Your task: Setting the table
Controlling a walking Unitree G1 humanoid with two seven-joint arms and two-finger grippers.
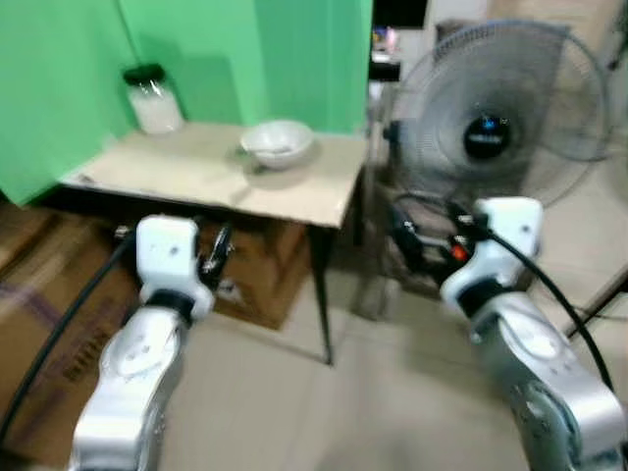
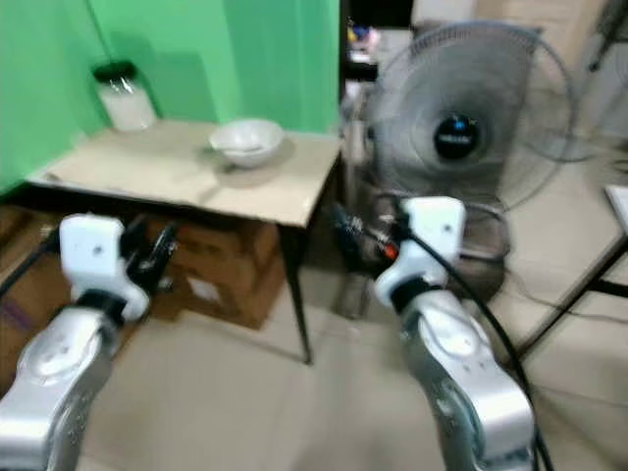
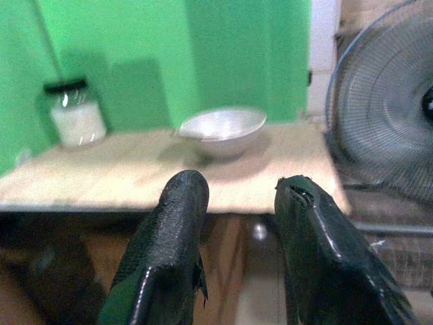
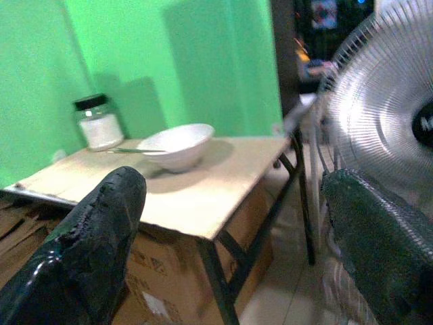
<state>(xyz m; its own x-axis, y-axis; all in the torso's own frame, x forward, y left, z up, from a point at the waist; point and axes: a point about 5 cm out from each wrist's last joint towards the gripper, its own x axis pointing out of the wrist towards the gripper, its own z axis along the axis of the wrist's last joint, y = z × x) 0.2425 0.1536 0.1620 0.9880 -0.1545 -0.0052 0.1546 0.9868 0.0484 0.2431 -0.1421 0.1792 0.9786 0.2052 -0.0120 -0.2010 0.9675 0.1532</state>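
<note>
White ceramic bowl [image 1: 278, 143] w/ spoon sitting on pale wooden tabletop [image 1: 196, 177], glass jar w/ black lid [image 1: 152, 98] at back by green wall. Left gripper [image 3: 233, 203] & right gripper [image 4: 230, 203] short of tabletop, jaws apart, holding nothing. Grey fan [image 1: 496, 128] beside.

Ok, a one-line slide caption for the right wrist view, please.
Open right gripper held short of a wooden table bearing a white bowl and lidded jar, fan alongside.

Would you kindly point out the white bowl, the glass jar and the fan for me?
white bowl [image 1: 278, 143], left eye view, on its side wall.
glass jar [image 1: 155, 103], left eye view, on its white-filled body.
fan [image 1: 486, 137], left eye view, on its dark hub.
</note>
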